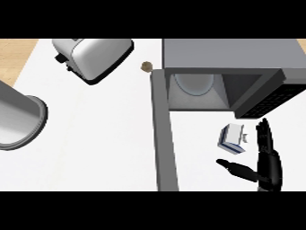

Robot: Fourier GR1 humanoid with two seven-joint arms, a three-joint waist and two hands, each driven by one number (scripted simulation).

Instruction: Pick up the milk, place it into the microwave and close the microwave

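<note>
Milk (pixel 233 137) stands outside the microwave (pixel 234 54); plate (pixel 195 84) inside.

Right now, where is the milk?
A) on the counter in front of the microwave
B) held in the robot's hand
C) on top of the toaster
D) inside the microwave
A: the milk sits on the counter before the open microwave, next to the right hand, whose fingers are straight, not curled round it.

milk carton (pixel 233 137) white with blue — microwave (pixel 234 53) grey, toaster (pixel 94 55) silver — right hand (pixel 271 165) black
</note>
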